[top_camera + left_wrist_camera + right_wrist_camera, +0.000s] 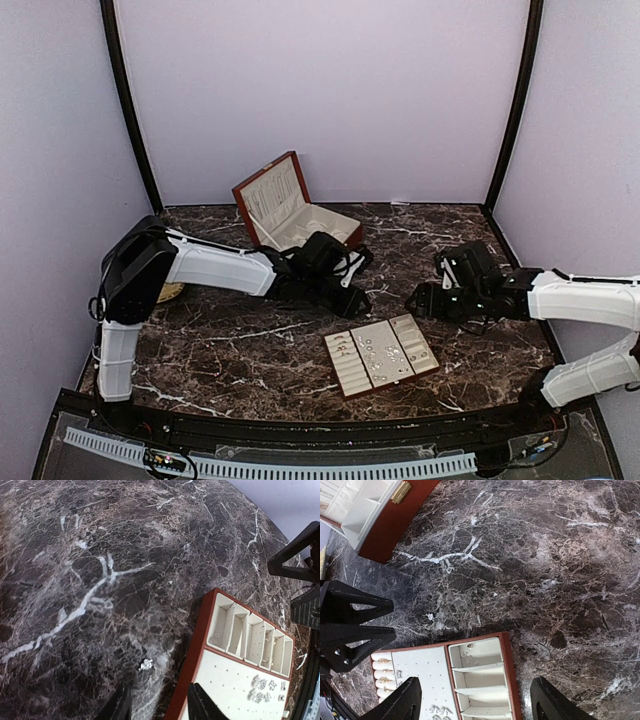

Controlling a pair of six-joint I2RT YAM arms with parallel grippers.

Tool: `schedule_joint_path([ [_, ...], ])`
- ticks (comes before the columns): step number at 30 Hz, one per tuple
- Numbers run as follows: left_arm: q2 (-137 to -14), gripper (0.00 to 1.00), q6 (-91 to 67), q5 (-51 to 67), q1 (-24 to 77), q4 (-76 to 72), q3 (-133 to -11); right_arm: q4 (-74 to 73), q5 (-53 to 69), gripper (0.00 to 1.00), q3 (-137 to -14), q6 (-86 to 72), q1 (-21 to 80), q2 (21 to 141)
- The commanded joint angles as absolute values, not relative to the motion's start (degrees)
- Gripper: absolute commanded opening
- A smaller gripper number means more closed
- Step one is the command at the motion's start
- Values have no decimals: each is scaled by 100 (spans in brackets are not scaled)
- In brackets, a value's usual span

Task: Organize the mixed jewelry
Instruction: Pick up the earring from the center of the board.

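Note:
One tiny silvery piece of the mixed jewelry (146,665) lies loose on the dark marble, just behind the cream slotted tray (197,645). My left gripper (159,707) hovers open right behind it, one fingertip over the marble and the other over the tray's rim, nothing between them. The right wrist view shows the same piece (430,616) beyond the tray (506,650). My right gripper (477,702) stands wide open above the tray's divided compartments, holding nothing. More silvery earring bits (437,710) sit on the tray's dotted pad and rings (382,670) in its rolls.
The red-brown wooden box (285,205) stands open at the back of the table, behind my left arm. Left gripper (352,300) and right gripper (418,298) face each other closely above the tray (335,366). A yellowish object (170,292) peeks out beside the left arm.

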State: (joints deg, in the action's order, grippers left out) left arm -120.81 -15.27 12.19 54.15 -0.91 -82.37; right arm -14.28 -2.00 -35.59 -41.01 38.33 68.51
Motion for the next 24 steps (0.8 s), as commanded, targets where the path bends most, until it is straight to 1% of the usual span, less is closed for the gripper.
schedule_joint_path([
  [1, -12396, 41, -1205, 832, 5566, 209, -8690, -972, -60, 76, -3468, -4058, 3717, 6807],
  [10, -12841, 35, -1169, 630, 5636, 287, -8990, -803, -18, 76, -3329, -4124, 3630, 6710],
  [17, -12922, 31, -1234, 549, 5635, 148, -8998, -733, 153, 76, -3242, -4194, 3610, 6714],
  [24, -12972, 25, -1333, 586, 5640, 23, -9018, -670, 185, 75, -3185, -4236, 3604, 6781],
])
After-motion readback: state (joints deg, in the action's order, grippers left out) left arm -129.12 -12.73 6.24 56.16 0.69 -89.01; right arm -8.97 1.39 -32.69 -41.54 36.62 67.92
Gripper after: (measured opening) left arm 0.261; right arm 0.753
